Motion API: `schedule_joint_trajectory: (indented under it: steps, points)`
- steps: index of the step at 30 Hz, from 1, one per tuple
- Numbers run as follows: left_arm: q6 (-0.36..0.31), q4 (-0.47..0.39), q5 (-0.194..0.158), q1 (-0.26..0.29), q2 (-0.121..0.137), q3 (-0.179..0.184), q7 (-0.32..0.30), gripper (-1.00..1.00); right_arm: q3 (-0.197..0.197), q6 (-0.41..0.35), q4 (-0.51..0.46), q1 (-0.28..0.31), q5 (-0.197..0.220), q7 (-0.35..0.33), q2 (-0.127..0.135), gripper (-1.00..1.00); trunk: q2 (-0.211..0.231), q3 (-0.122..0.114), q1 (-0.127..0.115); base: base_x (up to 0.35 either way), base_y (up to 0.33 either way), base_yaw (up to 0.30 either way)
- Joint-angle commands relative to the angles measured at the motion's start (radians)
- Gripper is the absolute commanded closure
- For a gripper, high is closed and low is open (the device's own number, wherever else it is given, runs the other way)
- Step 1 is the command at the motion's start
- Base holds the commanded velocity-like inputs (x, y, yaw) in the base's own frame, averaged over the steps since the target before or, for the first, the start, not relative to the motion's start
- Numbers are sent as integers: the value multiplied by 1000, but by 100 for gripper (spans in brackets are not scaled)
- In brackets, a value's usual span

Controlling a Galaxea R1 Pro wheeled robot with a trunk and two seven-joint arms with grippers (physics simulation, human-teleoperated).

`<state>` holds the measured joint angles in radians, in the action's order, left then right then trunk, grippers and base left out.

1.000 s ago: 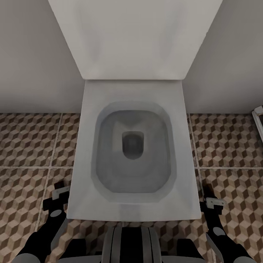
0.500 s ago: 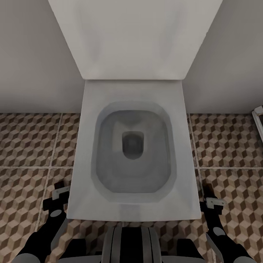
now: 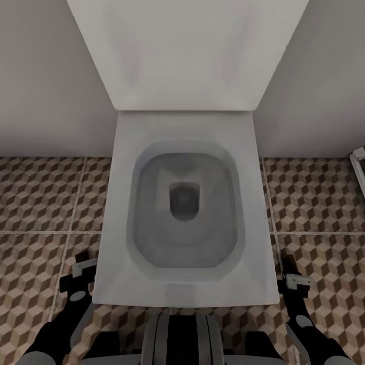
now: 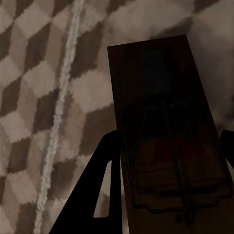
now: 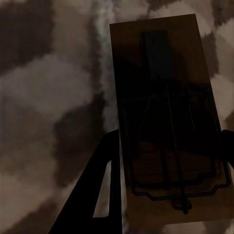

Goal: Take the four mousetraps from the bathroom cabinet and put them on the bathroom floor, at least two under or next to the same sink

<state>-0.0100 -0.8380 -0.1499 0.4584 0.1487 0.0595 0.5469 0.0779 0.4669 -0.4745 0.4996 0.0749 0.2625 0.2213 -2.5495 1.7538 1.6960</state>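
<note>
Each gripper's fingers clamped on 1 mousetrap: left trap (image 4: 165, 131), right trap (image 5: 168, 117), both above floor (image 3: 40, 203). Toilet (image 3: 182, 203) at 12 o'clock. Neither trap placed yet; sink unseen.

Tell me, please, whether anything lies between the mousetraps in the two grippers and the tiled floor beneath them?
Nothing visible does. The left gripper holds a mousetrap over bare patterned bathroom floor, and the right gripper holds another mousetrap likewise. The toilet stands between the arms, right beside both traps' drops but under neither. No sink is in sight.
</note>
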Motion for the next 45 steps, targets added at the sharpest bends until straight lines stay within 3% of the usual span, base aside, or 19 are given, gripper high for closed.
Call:
schedule_joint_trajectory:
  steps: [1,26,30,45]
  points:
    - [-2,-1,-8,0,2,6,11,100,8,4,1,0,10,2,1,100,0,0,0,0,0,0]
    - [-2,-1,-8,0,2,6,11,100,8,4,1,0,10,2,1,100,0,0,0,0,0,0]
    - [-2,-1,-8,0,1,6,11,100,8,4,1,0,10,2,2,100,-1,16,2,0,0,0]
    - [-2,-1,-8,0,2,6,11,100,8,4,1,0,10,2,1,100,-1,16,2,0,0,0]
